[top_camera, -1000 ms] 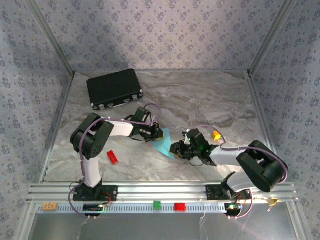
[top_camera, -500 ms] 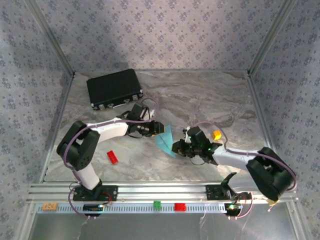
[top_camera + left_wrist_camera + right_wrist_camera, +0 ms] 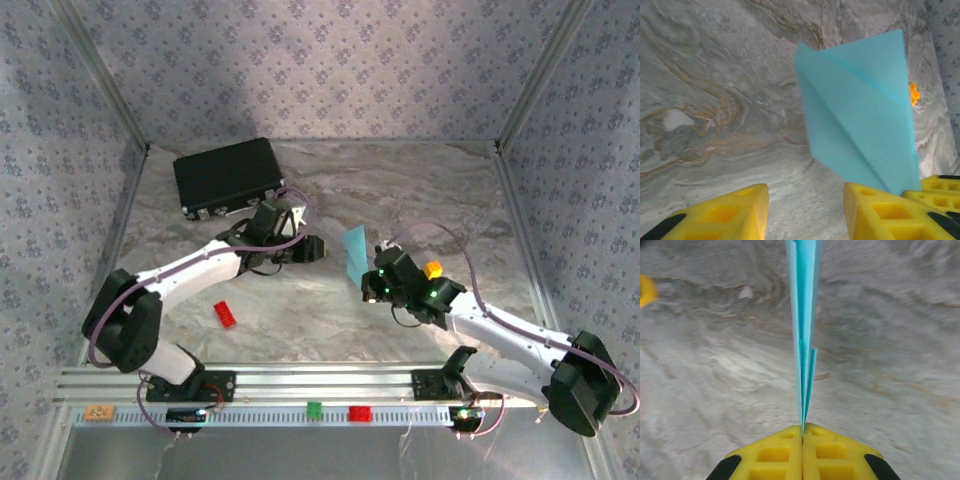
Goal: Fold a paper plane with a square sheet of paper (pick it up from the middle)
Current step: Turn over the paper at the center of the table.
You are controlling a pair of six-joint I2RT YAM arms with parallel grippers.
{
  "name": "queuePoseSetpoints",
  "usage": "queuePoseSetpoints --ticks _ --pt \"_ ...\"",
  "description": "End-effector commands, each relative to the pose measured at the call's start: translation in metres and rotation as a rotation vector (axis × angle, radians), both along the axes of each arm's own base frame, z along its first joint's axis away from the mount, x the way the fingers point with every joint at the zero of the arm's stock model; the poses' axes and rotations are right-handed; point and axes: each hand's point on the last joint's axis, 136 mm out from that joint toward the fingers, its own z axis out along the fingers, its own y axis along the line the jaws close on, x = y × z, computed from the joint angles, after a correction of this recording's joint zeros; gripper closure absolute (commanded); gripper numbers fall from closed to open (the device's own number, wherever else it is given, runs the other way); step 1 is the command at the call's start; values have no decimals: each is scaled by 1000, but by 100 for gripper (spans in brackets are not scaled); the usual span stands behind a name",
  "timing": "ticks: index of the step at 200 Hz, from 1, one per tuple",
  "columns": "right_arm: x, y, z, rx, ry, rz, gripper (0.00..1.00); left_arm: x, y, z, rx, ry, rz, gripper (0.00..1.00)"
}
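- gripping anything on the right?
- pinching the folded paper plane [image 3: 355, 252] by its lower end between the right fingers [image 3: 832, 452], pressed together, held upright above the table [image 3: 420, 190].
- and on the left?
- spread apart and empty at the left fingers [image 3: 732, 207], near it.

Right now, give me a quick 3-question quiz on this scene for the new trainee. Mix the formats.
1. True or false: the left jaws are shut on the folded blue paper.
2. Multiple choice: what sits at the far left of the table? A) black case B) bowl C) cup
3. Fill the blank: in the right wrist view, the right jaws are ___ on the paper.

Key: 1 false, the left jaws stand open; 2 A; 3 shut.
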Motion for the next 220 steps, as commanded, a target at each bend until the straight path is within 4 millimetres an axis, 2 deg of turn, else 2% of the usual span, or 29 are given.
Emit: queuePoseSetpoints --ticks 1,30,45,56,73,96,124,152,168,189,202,220 --pt "0 -49 3 -347 -47 -81 93 4 18 4 53 -65 55 55" --pt "1 -61 14 -580 -113 -104 94 7 36 7 84 -96 124 50" --pt "1 -61 18 -678 -132 -100 95 11 57 6 123 -109 222 50" --pt "1 -58 17 -745 -141 -84 95 13 70 10 123 -133 286 46" --pt "1 -43 12 -815 -152 -19 95 14 91 15 125 -160 366 39" --pt "-4 -14 -8 -859 -130 126 95 16 107 17 149 -160 404 36" --pt "-14 22 -35 -854 -80 276 94 15 119 16 167 -156 443 36" --pt "-28 47 -62 -820 2 376 91 15 127 14 171 -149 471 31" --pt "-36 61 -71 -777 29 430 88 15 129 14 174 -145 476 28" --pt "-48 84 -72 -647 49 504 78 15 130 13 172 -143 478 23" --pt "-47 96 -66 -556 33 500 71 15 129 12 168 -140 475 20" --pt "-44 98 -58 -466 31 476 64 15 124 10 151 -134 449 26"
